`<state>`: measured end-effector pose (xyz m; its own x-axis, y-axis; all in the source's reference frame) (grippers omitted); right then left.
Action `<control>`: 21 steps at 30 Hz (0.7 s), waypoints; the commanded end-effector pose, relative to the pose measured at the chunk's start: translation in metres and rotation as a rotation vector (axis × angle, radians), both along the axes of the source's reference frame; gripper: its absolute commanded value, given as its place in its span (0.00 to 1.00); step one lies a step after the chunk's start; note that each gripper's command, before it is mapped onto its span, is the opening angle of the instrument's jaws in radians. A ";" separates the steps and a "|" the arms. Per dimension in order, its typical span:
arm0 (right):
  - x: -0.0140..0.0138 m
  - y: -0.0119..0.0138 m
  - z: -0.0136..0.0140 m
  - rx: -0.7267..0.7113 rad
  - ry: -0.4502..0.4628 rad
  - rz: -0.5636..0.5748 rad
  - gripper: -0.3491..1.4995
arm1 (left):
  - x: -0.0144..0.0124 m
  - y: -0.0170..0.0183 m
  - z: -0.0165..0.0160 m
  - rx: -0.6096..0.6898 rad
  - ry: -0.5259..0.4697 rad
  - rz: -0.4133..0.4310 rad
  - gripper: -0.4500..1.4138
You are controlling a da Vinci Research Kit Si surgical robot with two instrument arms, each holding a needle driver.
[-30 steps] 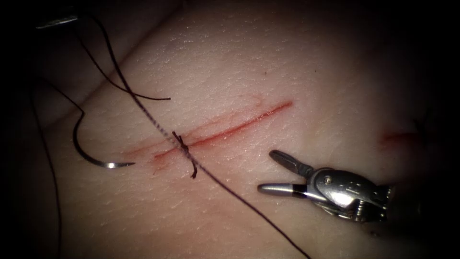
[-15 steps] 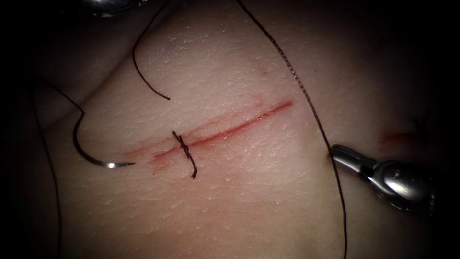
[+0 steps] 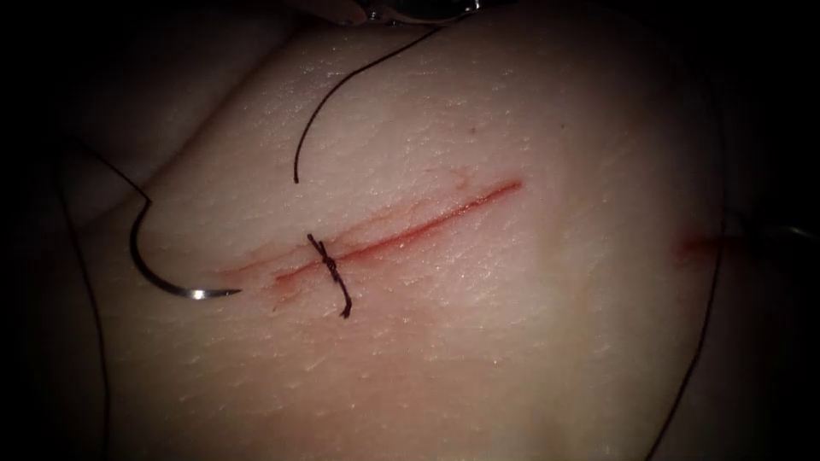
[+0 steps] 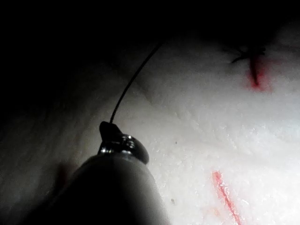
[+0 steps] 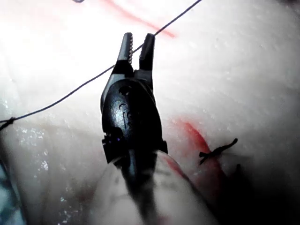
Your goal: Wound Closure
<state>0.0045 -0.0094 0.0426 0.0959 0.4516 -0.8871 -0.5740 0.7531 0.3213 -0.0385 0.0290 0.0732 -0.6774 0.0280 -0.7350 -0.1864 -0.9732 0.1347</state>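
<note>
Wound Closure: needle [image 3: 162,277] free on tissue [image 3: 512,341], left of cut [image 3: 410,229].
Left tool [image 4: 112,136] clamps a thread end [image 3: 325,111]; right tool [image 5: 137,47], jaws parted, straddles thread [image 5: 70,93]; knot [image 3: 329,269] across cut.

The curved needle [image 3: 162,273] lies free on the tissue [image 3: 478,358], off the cut's [image 3: 410,229] left end. A dark knot [image 3: 329,271] crosses the cut; loose thread [image 3: 320,119] trails toward the tissue's far edge.
</note>
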 end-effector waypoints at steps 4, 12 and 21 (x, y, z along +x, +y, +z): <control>0.0016 -0.0016 0.0004 -0.006 0.013 -0.002 0.34 | -0.0033 0.0000 0.0036 0.011 0.015 0.033 0.00; 0.0043 -0.0026 0.0014 -0.013 0.018 -0.030 0.36 | -0.0045 -0.0017 0.0085 0.097 0.079 0.126 0.20; 0.0094 -0.0038 0.0034 -0.011 0.023 -0.088 0.42 | -0.0033 -0.0015 0.0081 0.280 -0.017 0.050 0.86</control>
<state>0.0130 -0.0124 0.0456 0.1170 0.4303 -0.8951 -0.5013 0.8036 0.3208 -0.0409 0.0275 0.0803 -0.6557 0.2133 -0.7242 -0.1356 -0.9769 -0.1650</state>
